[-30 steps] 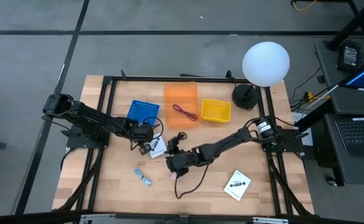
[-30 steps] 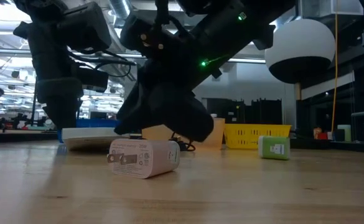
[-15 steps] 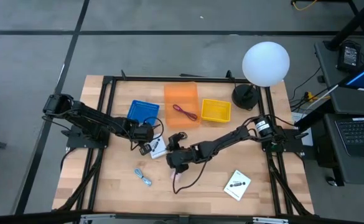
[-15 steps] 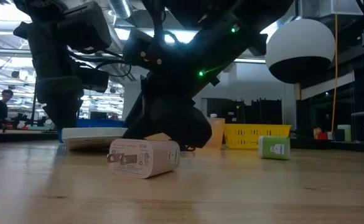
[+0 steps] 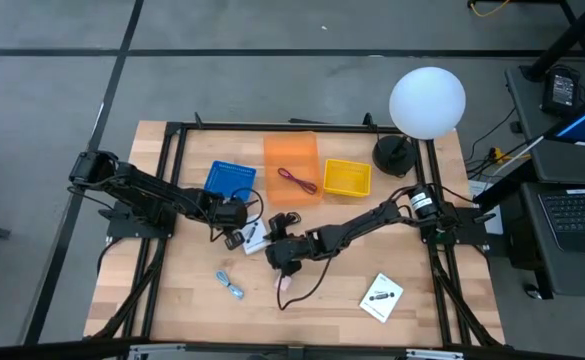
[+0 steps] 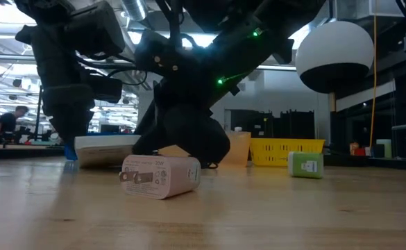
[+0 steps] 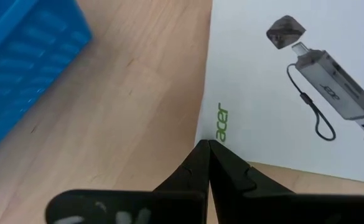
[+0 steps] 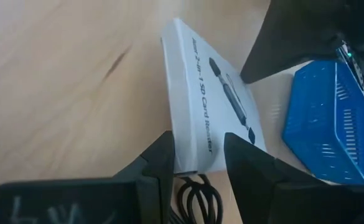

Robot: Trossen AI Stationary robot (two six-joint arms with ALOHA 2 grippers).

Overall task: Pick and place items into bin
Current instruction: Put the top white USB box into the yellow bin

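Observation:
A white card box printed with a black card reader lies mid-table. My left gripper is shut at its left edge. My right gripper is open just right of the box. In the right wrist view its fingers stand either side of the box's near end, above a black cable; whether they touch cannot be told. A pink charger lies on its side near the front. A second white card, a blue piece and a green piece rest on the wood. My left gripper is shut, empty, against the white box's edge beside the green lettering, the two fingertips meeting. The fingers come slanting down from the table's left side. In the low view the box sits slightly raised, tilted off the wood.
Three bins stand along the far side: blue, orange holding a reddish cable, and yellow. A white globe lamp stands at the far right. My right arm's black cable loops over the near wood.
My right gripper has moved slightly toward the far side. The box's left end, by my left gripper, has risen a little off the table. The pink charger has stayed put.

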